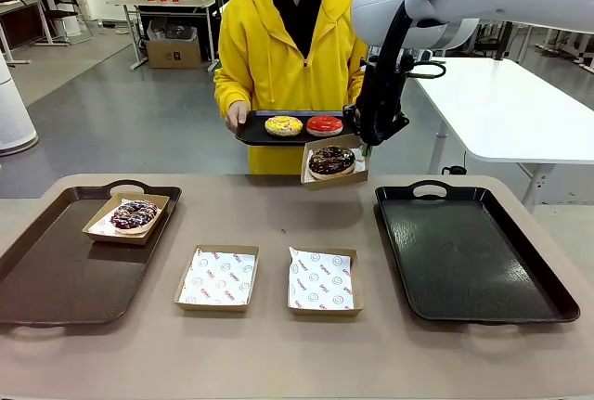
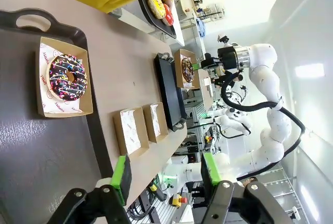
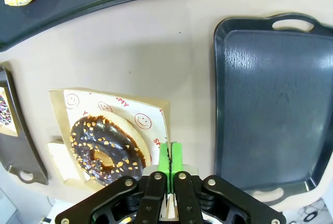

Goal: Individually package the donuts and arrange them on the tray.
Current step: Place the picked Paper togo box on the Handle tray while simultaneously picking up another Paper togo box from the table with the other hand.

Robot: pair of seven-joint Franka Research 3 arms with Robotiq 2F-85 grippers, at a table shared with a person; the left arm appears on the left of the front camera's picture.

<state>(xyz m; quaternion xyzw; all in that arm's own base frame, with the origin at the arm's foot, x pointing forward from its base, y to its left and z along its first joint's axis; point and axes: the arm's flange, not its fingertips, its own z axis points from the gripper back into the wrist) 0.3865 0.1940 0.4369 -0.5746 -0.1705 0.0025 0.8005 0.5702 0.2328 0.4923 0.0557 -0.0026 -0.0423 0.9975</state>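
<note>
The right gripper [image 3: 169,156] is clenched on the rim of a cardboard box [image 1: 325,181] holding a chocolate donut [image 1: 331,161], lifted above the desk [image 1: 278,214] at about 12 o'clock. Just beyond it, a person's hand [image 1: 237,114] holds a small tray [image 1: 252,133] with a yellow donut [image 1: 283,125] and a red donut [image 1: 324,124]. At 9 o'clock, a sprinkled donut [image 1: 135,214] sits boxed on the brown tray [image 1: 56,270]. Two paper-lined boxes [image 1: 217,277] lie side by side toward 6 o'clock, and a black tray [image 1: 469,251] lies at 3. The left gripper [image 2: 165,174] is held released off to the left, grasping nothing.
</note>
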